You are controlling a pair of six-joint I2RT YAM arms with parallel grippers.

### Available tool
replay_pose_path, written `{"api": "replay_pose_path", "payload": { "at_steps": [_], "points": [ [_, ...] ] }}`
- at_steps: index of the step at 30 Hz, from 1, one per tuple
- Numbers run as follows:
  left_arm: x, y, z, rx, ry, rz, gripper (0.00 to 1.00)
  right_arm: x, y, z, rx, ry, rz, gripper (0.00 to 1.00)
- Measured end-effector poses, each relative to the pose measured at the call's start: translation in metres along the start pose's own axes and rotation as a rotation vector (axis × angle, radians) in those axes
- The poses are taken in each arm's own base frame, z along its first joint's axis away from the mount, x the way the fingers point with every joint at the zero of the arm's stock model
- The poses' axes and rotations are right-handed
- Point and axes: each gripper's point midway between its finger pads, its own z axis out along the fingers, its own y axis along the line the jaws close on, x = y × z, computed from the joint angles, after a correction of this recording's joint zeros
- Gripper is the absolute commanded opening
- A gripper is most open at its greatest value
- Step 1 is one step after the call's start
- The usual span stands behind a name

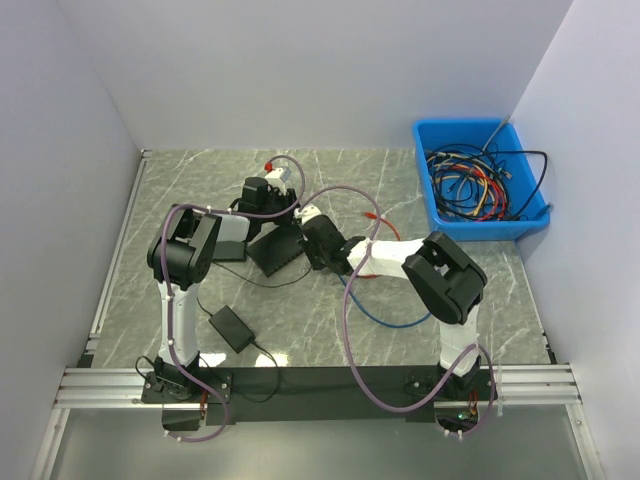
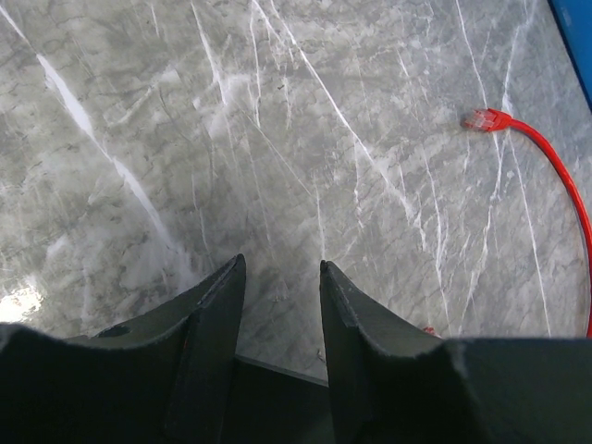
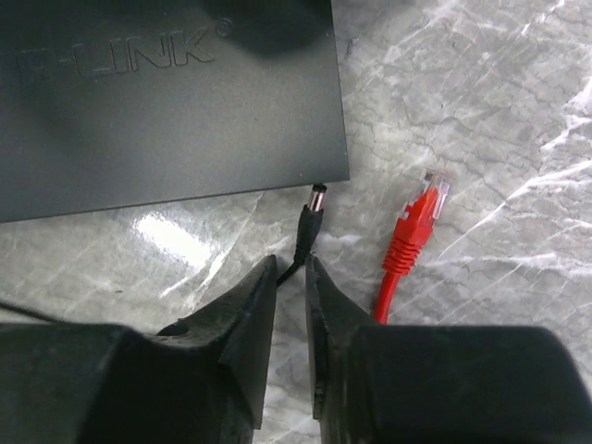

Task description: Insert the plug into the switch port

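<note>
Right wrist view: we had the black plug (image 3: 316, 200) straight ahead of the right claw (image 3: 290, 261), tip by the switch (image 3: 166, 102) edge, cord between narrow jaws, grip unclear. Farther off, the left claw (image 2: 281, 264) hung part-open, empty.

Bin of spare cables and one loose lead
A blue bin (image 1: 480, 228) of tangled cables (image 1: 470, 188) sits at the table's (image 1: 200, 170) far right corner; a blue cable (image 1: 385, 320) lies nearer the front edge

You have bare table (image 3: 490, 102) right of the switch (image 3: 166, 102); the red plug (image 3: 418, 220) lies just beside the black plug (image 3: 313, 209), crowding that side.
</note>
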Motion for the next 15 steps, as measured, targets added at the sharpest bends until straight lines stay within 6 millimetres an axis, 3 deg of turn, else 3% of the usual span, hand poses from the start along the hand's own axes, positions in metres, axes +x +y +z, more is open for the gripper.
{"api": "replay_pose_path", "payload": {
  "at_steps": [15],
  "points": [
    [0.0001,0.0001,0.0002,-0.001,0.002,0.000,0.44,-0.0021,-0.0070,-0.0006,0.032,-0.008,-0.005,0.00]
  ]
}}
